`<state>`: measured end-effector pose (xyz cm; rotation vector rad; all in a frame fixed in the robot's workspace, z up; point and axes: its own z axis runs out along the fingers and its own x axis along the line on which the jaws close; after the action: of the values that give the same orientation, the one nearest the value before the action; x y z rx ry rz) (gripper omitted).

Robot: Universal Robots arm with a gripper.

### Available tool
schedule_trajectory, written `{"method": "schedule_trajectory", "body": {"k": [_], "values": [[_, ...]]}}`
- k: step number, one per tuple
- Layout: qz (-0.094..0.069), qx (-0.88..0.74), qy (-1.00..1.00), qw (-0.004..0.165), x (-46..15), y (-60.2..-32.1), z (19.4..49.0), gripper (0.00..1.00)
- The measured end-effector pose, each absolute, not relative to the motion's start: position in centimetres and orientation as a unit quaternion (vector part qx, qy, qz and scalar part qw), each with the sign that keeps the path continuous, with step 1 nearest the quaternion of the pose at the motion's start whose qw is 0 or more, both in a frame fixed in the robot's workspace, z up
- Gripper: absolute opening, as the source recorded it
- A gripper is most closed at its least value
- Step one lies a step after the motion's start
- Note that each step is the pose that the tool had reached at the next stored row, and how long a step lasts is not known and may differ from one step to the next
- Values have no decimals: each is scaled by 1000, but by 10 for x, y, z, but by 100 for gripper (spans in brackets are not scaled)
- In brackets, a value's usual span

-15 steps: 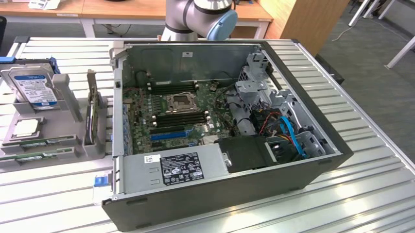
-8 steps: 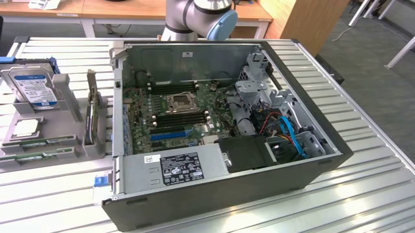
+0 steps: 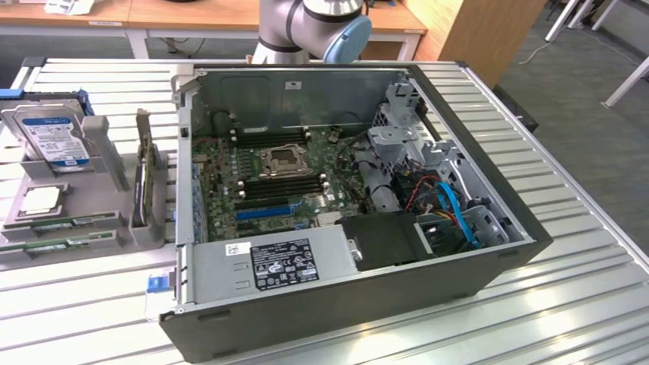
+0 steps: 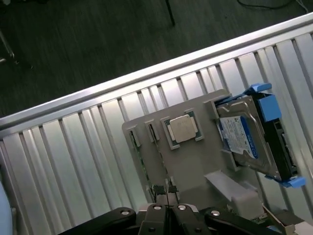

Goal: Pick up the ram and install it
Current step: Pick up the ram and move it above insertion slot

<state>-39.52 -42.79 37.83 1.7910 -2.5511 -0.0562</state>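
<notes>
Ribbed metal table carries an open computer case at centre and a grey parts holder at nine o'clock in the exterior view, with wooden desks and grey floor behind. The task stands at its very start: nothing has been lifted and nothing fitted.

The ram, a long, thin green stick with a row of small dark chips, stands on its long edge in a slot along the holder's near edge, at about eight o'clock in the exterior view. A second stick like it lies just beside, nearer the table edge. Also on the holder are a blue-labelled hard drive at ten o'clock, a loose processor chip and a wider green expansion card standing on edge.

In the wrist view the pincer hangs above the holder with its fingers pressed together and nothing between them. It touches neither stick.

Inside the case, the black memory slots beside the processor socket appear unfilled, though that is hard to judge. The robot arm rises at twelve o'clock behind the case.
</notes>
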Motion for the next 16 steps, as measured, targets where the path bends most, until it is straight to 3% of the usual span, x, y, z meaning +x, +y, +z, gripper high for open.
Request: {"method": "schedule_trajectory", "body": {"k": [16], "values": [[-16,687,-726,15,-395,-428,376,10]]}}
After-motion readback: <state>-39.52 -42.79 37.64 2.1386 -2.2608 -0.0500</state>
